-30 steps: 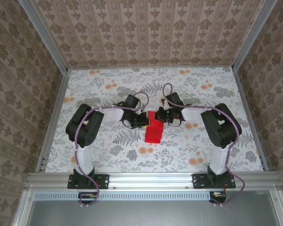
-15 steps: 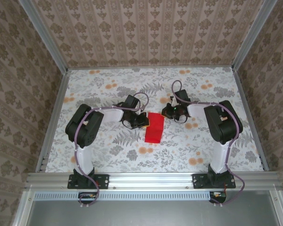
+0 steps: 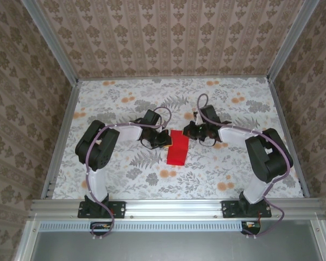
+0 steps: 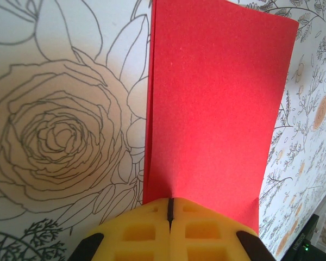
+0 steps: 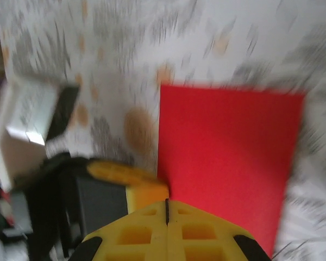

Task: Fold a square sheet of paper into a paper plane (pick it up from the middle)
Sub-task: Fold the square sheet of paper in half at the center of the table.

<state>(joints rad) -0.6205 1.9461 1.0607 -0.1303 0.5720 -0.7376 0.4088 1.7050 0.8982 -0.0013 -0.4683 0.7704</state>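
Right wrist's a smear: bench [image 5: 125, 43] pattern all streaks, paper [image 5: 228, 157] edges soft, its near edge lost behind the right fingers [image 5: 136, 234]. Left wrist: paper's far corner cut by the frame top, near end under the left fingers [image 4: 136, 234]. From above, fingertips too small to read

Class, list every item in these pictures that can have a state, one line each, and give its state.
Red paper: folded into a rectangle, two layers showing along one edge, lying on the table.
Left gripper: shut, tips at the paper's edge.
Right gripper: shut, pointed at the paper.
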